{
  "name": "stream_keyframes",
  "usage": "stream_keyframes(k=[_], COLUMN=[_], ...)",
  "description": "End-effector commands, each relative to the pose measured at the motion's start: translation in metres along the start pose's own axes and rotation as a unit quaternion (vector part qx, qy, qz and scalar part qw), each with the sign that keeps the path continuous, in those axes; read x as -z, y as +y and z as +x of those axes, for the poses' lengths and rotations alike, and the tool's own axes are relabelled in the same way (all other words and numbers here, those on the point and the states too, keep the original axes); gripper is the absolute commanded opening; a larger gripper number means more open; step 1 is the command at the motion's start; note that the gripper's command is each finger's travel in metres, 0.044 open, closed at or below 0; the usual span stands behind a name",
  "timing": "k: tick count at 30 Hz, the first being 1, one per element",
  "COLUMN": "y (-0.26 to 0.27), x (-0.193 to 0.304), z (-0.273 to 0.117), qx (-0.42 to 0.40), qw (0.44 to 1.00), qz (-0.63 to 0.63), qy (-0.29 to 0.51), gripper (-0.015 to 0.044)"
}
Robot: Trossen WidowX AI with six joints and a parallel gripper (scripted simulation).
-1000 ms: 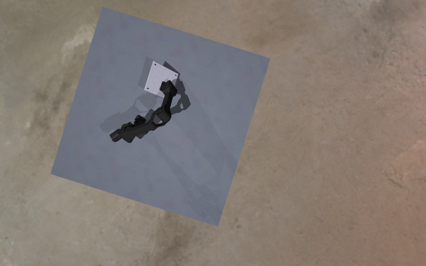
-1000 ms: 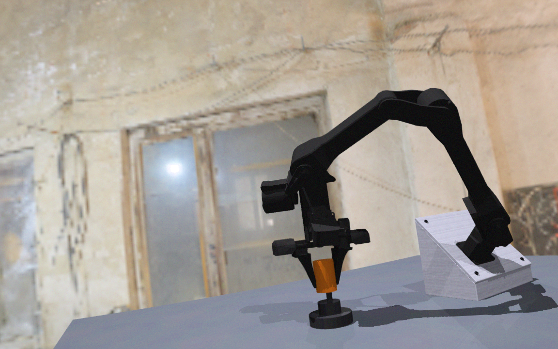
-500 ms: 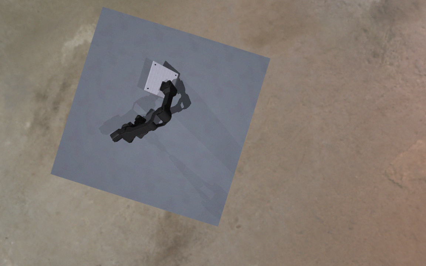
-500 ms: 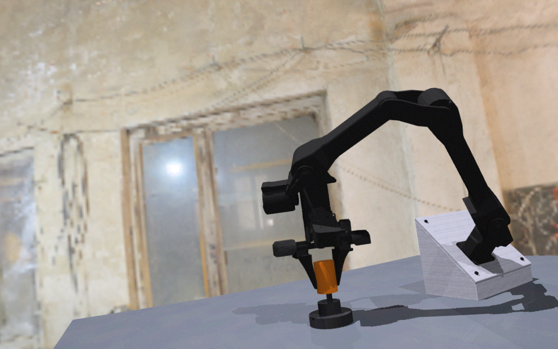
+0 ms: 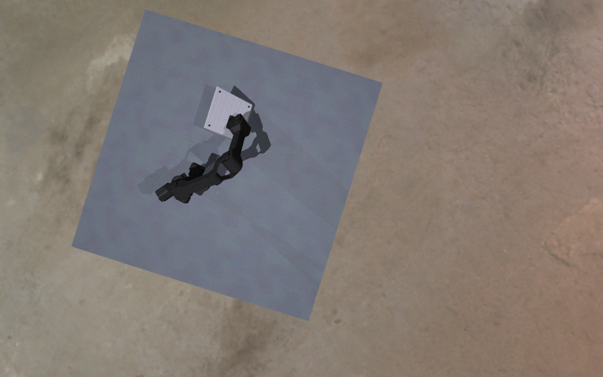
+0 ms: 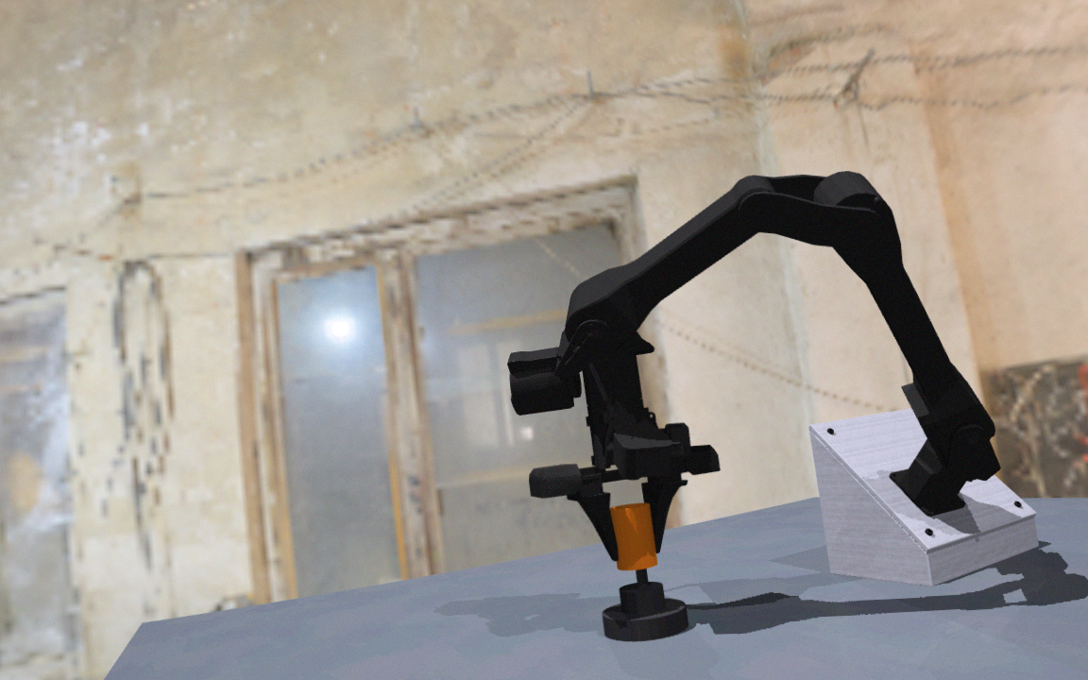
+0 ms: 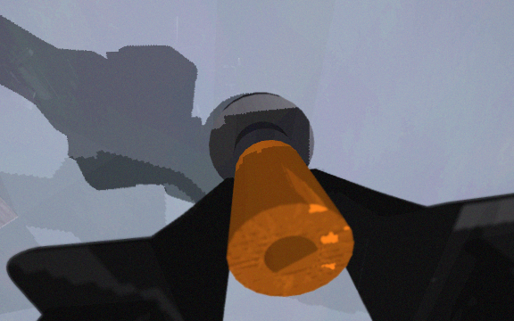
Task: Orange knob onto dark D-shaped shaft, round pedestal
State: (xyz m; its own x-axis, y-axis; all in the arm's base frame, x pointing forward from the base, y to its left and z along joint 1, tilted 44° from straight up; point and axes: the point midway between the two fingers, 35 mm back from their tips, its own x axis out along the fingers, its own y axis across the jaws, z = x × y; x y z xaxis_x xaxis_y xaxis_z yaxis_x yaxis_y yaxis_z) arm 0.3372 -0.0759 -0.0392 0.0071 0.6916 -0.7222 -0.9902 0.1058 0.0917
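Observation:
The orange knob (image 6: 635,537) (image 7: 279,187) is held upright, slightly tilted, between the fingers of my gripper (image 6: 637,553), which is shut on it. In the wrist view its D-shaped hole shows in the top face, the flat side toward the lower right. The dark shaft (image 6: 640,576) shows as a short stub between the knob's lower end and the round pedestal (image 6: 646,623) (image 7: 261,103). The knob stands above the pedestal with a gap. Whether the shaft's tip is inside the hole is hidden, and so is the shaft's flat side. In the top view the arm hides knob and pedestal.
The blue-grey table (image 5: 266,224) (image 6: 345,642) carries the arm's pale wedge-shaped base (image 5: 221,110) (image 6: 874,528), at the right in the exterior view. The arm arches from it over to the pedestal. Arm shadows lie on the table beside the pedestal.

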Motion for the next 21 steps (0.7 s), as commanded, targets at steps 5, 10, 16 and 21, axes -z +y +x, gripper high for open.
stream_keyframes(k=[5,10,16,21], y=[0.001,0.0011,0.0003,0.0005], x=[0.0022,0.0013,0.0003,0.0003], z=[0.001,0.0012,0.0006,0.0036], qx=[0.001,0.001,0.001,0.001], qw=[0.999,0.999,0.999,0.999], qz=[-0.048,-0.048,-0.048,-0.048], qy=[0.001,0.001,0.001,0.001], gripper=[0.0,0.0,0.0,0.0])
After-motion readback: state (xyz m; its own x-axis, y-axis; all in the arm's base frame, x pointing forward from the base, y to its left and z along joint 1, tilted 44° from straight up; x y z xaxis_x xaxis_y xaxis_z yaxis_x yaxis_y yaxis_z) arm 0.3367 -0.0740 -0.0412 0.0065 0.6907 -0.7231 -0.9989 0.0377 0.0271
